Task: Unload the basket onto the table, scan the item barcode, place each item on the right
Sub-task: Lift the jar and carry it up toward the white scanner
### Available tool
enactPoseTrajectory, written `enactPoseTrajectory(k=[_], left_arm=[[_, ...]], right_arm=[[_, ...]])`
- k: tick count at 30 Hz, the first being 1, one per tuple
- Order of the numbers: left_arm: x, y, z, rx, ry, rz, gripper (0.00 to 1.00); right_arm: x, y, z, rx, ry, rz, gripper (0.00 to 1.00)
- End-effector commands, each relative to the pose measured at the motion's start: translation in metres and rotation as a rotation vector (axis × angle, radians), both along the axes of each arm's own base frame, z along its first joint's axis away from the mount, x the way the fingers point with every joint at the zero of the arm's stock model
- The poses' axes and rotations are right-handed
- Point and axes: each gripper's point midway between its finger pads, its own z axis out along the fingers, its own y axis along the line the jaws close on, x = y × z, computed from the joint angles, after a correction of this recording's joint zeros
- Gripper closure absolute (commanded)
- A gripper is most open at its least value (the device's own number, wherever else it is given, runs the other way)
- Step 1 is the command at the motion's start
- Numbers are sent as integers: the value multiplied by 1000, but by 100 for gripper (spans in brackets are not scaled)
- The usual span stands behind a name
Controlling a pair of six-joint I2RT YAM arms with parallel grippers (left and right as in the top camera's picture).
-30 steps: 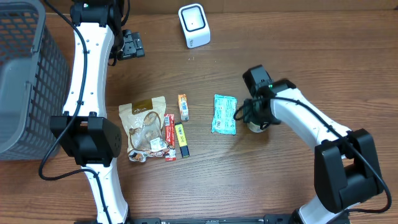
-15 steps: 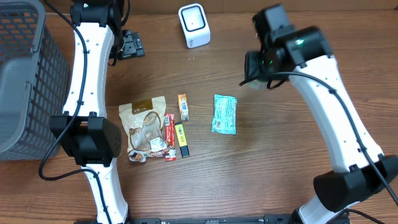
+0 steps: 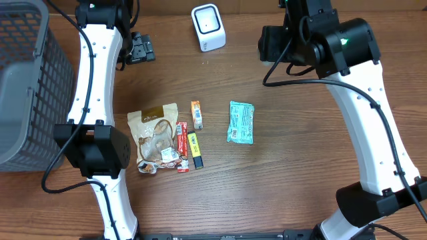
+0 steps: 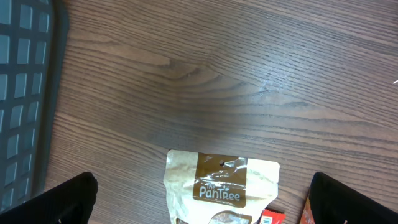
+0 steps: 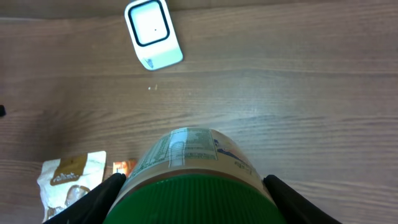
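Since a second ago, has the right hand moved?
Yes. From beside the packet the right hand went toward the far edge, now right of the scanner, holding the jar.

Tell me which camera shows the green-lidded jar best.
The right wrist view: the jar fills the foreground, green lid and printed label plain. The overhead view hides it under the right arm; the left wrist view misses it entirely.
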Motion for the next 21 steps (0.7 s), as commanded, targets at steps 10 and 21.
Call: enactPoseTrajectory(k=[10,21], left_arm=[[0,3,4,18,-7,-17,0],[0,3,4,18,-7,-17,0]], right_arm=[[49,17,-3,43,-104,4,59],[151,54,-75,81,-211,4,61]])
